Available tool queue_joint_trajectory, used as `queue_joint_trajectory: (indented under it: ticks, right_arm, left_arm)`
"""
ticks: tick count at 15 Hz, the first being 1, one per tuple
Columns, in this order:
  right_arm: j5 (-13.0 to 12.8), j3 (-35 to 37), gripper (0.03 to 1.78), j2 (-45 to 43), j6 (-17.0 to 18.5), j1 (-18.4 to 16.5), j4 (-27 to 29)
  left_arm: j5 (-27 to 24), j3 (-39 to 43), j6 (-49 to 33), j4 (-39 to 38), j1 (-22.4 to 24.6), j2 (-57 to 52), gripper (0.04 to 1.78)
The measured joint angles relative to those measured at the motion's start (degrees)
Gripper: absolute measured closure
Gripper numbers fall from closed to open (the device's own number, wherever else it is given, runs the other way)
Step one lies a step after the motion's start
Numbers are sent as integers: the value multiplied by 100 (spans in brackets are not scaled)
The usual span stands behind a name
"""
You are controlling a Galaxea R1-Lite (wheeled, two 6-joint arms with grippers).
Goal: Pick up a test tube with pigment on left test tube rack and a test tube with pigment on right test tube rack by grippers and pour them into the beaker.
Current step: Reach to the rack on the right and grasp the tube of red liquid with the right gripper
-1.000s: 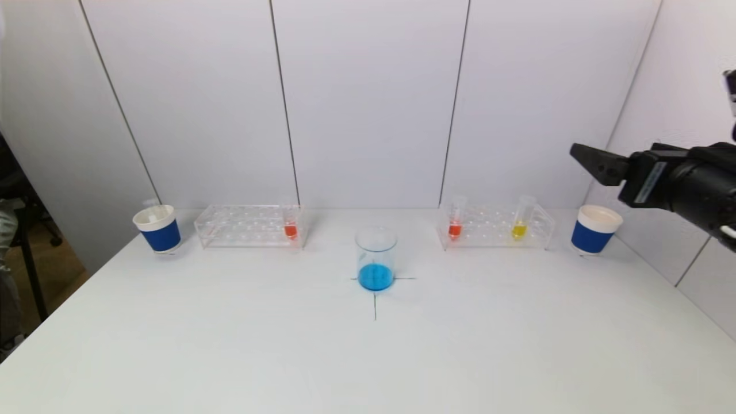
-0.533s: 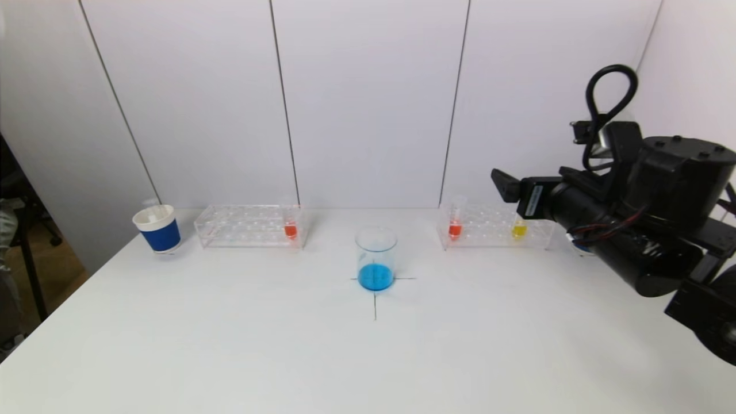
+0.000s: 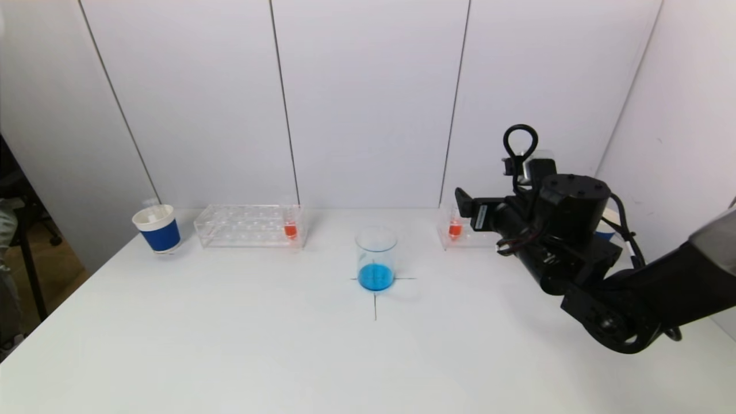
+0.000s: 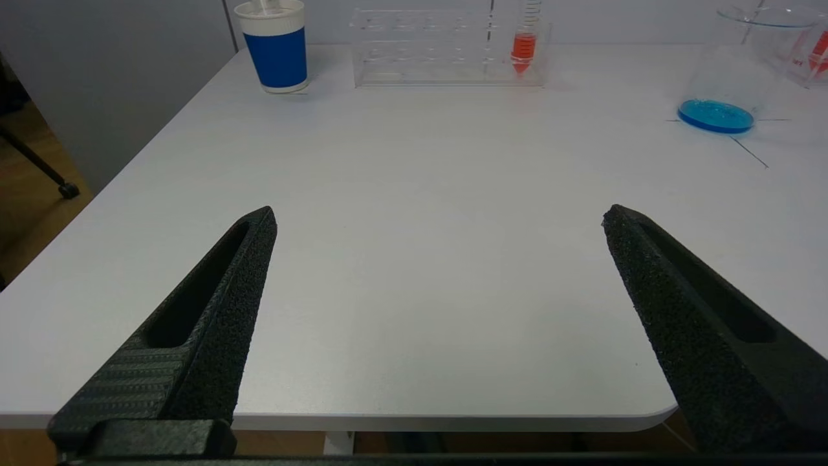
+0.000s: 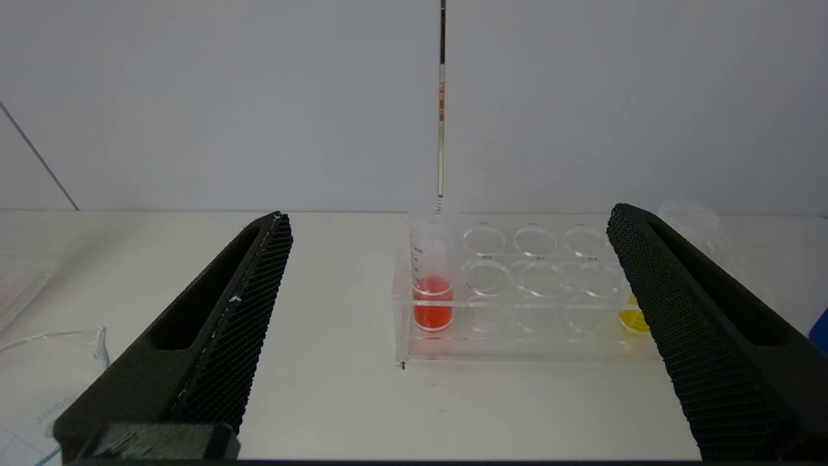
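A glass beaker (image 3: 376, 259) with blue liquid stands at the table's middle. The clear left rack (image 3: 248, 226) holds one tube of orange-red pigment (image 3: 290, 225). The clear right rack (image 5: 530, 291) holds a red-pigment tube (image 5: 432, 285) at its near-centre end and a yellow-pigment tube (image 5: 631, 318). My right gripper (image 5: 446, 336) is open and empty, higher than the rack and short of it, facing the red tube (image 3: 455, 225). My left gripper (image 4: 440, 278) is open and empty above the table's near left edge, out of the head view.
A blue-and-white paper cup (image 3: 157, 228) stands left of the left rack. Another blue cup is mostly hidden behind my right arm (image 3: 575, 241). White wall panels close the back and right sides. The table (image 3: 230, 345) has bare room in front.
My right arm has swung in from the far right toward the centre and lower, so it now covers the yellow tube and right cup in the head view.
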Motion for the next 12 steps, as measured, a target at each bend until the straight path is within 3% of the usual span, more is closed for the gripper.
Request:
queue_joint_trajectory:
  ticks: [12]
  right_arm:
    - [-204, -809, 4, 1395, -28, -33, -485]
  left_arm:
    - [0, 0, 0, 2, 0, 0, 6]
